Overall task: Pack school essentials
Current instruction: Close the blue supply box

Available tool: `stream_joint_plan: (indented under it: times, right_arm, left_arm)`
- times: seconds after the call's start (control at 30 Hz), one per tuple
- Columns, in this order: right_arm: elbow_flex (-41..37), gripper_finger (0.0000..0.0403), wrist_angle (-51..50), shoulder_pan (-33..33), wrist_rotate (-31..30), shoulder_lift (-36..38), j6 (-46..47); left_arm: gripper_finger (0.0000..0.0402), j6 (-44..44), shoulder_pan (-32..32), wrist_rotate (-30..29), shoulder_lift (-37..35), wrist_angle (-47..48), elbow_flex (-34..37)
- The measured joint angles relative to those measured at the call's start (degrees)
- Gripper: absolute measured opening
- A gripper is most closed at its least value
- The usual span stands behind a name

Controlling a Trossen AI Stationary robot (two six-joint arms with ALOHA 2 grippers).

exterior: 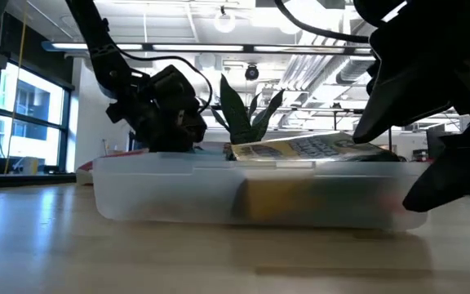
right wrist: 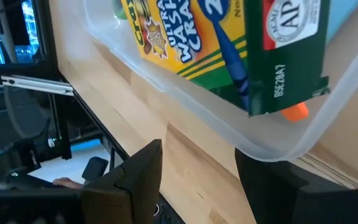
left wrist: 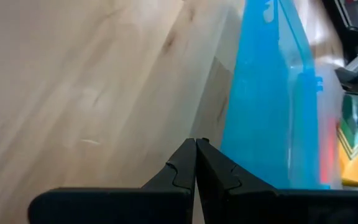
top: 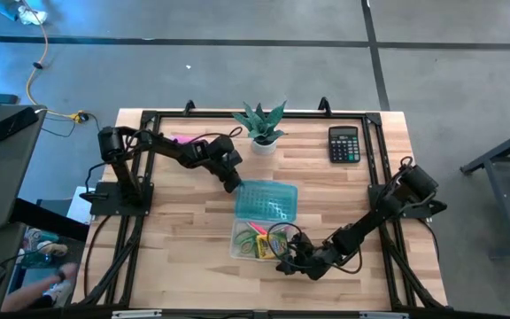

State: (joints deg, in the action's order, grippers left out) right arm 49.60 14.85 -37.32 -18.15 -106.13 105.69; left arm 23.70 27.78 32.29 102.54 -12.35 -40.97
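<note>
— What do you count on the worktop (top: 184,230)?

— One clear bin (top: 242,239), one blue lid (top: 266,200) touching its far edge, one plant (top: 261,124), one calculator (top: 343,144). In the bin I see one crayon box (right wrist: 185,37) and one green item (right wrist: 291,50); the rest I can't separate.

— And your two end effectors?

— My left end effector (left wrist: 196,149) is fully closed, holding nothing, at the lid's left edge. My right end effector (right wrist: 197,162) sits half open at the bin's near right corner, just outside its wall, gripping nothing.
</note>
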Motion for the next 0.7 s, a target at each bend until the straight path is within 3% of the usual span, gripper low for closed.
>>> stream_joint_plan:
  times: [0.7]
  right_arm:
    - [-0.09, 0.0194, 0.24, 0.21, -2.72, -0.13, 6.24]
  left_arm:
    - [0.0000, -2.33, -0.69, 9.13, -0.44, -3.93, -0.04]
